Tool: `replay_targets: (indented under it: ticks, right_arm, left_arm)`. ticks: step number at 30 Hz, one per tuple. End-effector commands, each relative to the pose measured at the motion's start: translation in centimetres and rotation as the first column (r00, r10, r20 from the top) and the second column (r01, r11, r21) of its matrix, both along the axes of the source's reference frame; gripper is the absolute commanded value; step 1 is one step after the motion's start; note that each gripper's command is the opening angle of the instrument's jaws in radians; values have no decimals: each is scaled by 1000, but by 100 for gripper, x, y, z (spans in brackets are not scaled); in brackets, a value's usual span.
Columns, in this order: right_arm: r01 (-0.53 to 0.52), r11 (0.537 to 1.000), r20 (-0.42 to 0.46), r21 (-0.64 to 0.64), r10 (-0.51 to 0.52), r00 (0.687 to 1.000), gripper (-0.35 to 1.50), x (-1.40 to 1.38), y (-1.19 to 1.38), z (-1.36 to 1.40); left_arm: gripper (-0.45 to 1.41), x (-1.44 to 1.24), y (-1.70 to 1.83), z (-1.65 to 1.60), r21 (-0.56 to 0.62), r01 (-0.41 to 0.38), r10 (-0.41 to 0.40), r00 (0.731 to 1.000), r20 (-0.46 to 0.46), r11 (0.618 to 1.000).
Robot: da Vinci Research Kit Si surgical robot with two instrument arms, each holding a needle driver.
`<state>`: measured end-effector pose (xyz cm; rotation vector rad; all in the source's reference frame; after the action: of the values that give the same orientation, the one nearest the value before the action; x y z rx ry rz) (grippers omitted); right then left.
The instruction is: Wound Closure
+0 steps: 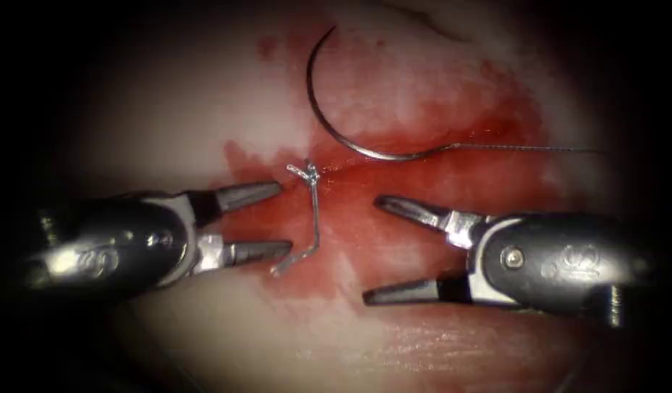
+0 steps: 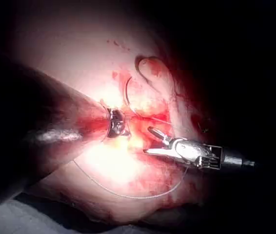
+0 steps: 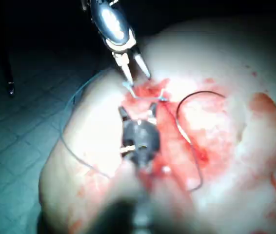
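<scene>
The tissue (image 1: 205, 102) lies pale and wet under the light, soft stuff that I judge would give and slide under any grip, with red fluid (image 1: 438, 189) pooled across the middle where the cut (image 1: 394, 164) runs. Over it come the two tools from either side. The left tool (image 1: 267, 222) has its jaws wide apart and holds nothing; its lower jaw sits just beside a short, stiff, kinked cut end of thread (image 1: 314, 218) that stands up out of a small knot (image 1: 307, 172). The right tool (image 1: 383, 247) is spread wider still, empty too, hovering over the red patch. The needle (image 1: 329, 116) lies free on top of the tissue beyond the cut, well clear of both tools, its whole curve showing. It looks thin, rigid and slick; the flatter stretch of its body seems the surest place to take it. The thread (image 1: 525, 148) trails from its tail away to the right, fine and limp.
</scene>
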<state>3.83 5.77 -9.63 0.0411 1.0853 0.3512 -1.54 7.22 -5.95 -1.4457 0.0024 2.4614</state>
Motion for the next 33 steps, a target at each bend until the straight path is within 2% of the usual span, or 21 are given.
replay_targets:
  ticks: [1,3,7,8,11,20,25,33]
  right_arm:
    - [0,1000,-4,-2,0,1000,143,8,0,4]
    - [0,1000,-4,-2,0,1000,143,8,0,5]
    - [0,1000,-4,-2,0,1000,143,8,0,5]
    - [0,1000,-4,-2,0,1000,143,8,0,4]
    - [0,1000,-4,-2,-1,1000,143,8,0,4]
    - [1,1000,-4,-2,-1,1000,143,8,-1,4]
    - [1,1000,-4,-2,-1,1000,143,8,-1,4]
    - [1,1000,-5,-2,-1,1000,143,9,-1,4]
  left_arm:
    - [66,-6,3,8,12,-15,15,999,42,1000]
    - [66,-6,-4,18,1,-86,86,989,118,996]
    - [64,-8,-18,36,-37,-197,200,957,211,980]
    - [63,-6,-20,42,-59,-250,257,933,254,966]
    - [62,-3,-17,47,-87,-307,319,896,309,948]
    - [60,-19,-8,46,-140,-235,271,881,387,962]
    - [60,-21,-7,42,-158,-222,269,874,405,962]
    - [43,-18,-7,44,-162,-223,271,872,408,961]
